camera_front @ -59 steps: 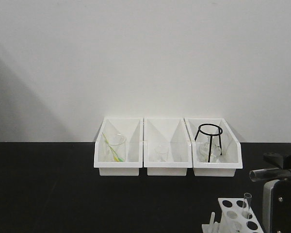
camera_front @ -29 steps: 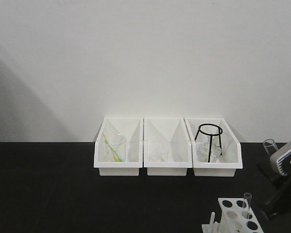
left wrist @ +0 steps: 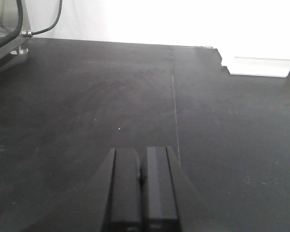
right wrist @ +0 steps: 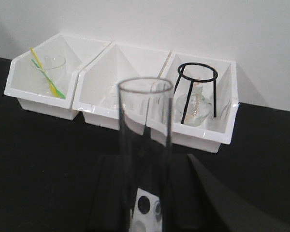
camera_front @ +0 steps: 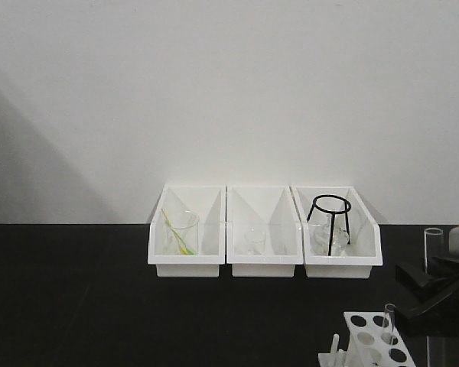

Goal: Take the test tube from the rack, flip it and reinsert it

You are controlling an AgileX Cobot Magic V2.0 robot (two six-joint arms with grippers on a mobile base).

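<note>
My right gripper (camera_front: 434,277) is shut on a clear glass test tube (camera_front: 433,249), held upright with its open rim up, at the right edge above the table. In the right wrist view the tube (right wrist: 145,145) stands between the black fingers (right wrist: 111,193), and the rack (right wrist: 147,212) shows below it. The white rack (camera_front: 379,340) sits at the bottom right with a second test tube (camera_front: 387,323) standing in a hole. My left gripper (left wrist: 141,159) is shut and empty over bare black table.
Three white bins stand at the back: the left (camera_front: 185,229) holds a beaker with a yellow-green stick, the middle (camera_front: 262,229) a small beaker, the right (camera_front: 335,229) a black wire stand over a flask. A white wall rises behind.
The right gripper has turned the held tube from lying level, through a tilt, to upright with the rim on top. The left arm has not moved.
</note>
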